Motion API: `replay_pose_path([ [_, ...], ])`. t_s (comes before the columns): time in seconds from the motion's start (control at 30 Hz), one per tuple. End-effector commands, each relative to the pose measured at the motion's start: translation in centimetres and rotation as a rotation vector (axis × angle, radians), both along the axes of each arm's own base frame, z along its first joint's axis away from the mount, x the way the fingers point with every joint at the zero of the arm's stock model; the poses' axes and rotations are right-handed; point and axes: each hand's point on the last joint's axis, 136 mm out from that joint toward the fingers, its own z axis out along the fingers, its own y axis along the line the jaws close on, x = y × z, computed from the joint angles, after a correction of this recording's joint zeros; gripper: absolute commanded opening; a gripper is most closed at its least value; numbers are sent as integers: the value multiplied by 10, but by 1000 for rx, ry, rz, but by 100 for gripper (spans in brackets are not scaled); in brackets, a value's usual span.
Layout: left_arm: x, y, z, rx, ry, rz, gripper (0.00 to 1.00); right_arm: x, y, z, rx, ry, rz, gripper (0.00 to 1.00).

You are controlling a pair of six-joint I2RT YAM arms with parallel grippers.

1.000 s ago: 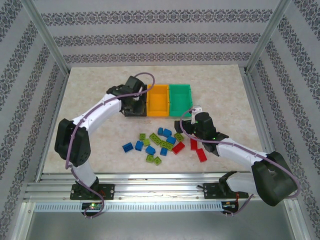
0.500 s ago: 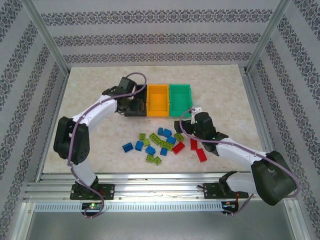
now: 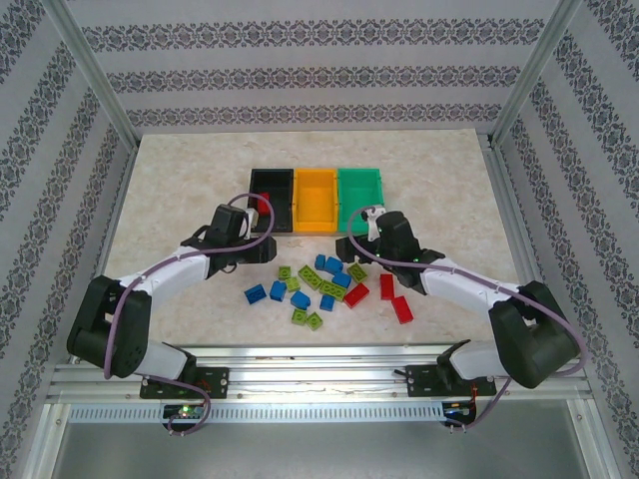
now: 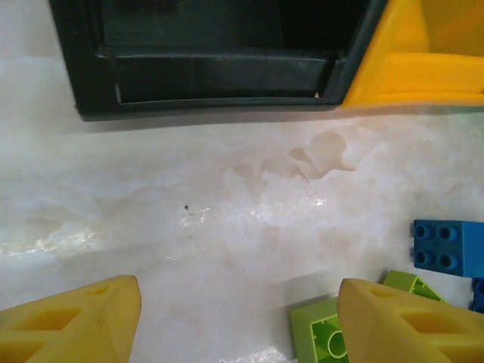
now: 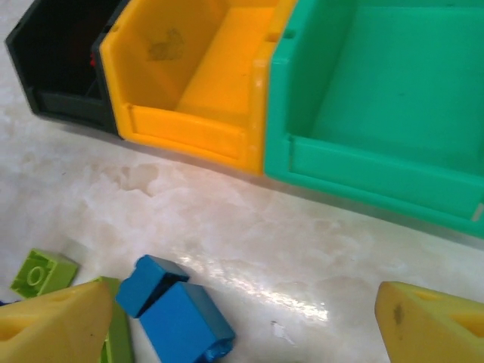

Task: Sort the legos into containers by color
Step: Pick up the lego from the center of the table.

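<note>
left hand (image 4: 242, 325): fingers parted, nothing between them; we see it has pulled back from the black bin (image 3: 258, 178) toward the pile
red brick (image 3: 264, 203): lies inside the black bin; we judge it just dropped
right hand (image 5: 242, 325): open, empty; has moved slightly left, now facing the green bin (image 5: 378, 174)
legos (image 3: 318, 284): most loose on the worktop (image 3: 180, 180), near the bins
task: early; many bricks left
</note>
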Motion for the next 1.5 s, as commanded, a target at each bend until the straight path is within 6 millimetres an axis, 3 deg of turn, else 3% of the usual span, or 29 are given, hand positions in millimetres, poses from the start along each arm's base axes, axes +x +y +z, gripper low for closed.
replay_pose_path([
  [0.0,19,-5,28,-62,-177,-32,69,-16,19,0,-7,88,73,89],
  [0.2,24,0,23,-106,-198,2,69,-34,19,-37,-207,244,116,85],
  [0.3,24,-7,21,-177,-195,-6,69,-39,18,-50,-276,309,121,84],
  [0.6,17,-8,21,-225,-206,-6,70,-24,41,-64,-347,311,149,77],
  [0.8,17,-9,22,-234,-203,-12,70,-21,43,-82,-399,332,169,73],
  [1.07,17,-2,25,-227,-217,13,70,-28,44,-89,-386,351,196,61],
  [1.47,15,11,28,-213,-247,62,70,-37,32,-79,-406,339,210,63],
])
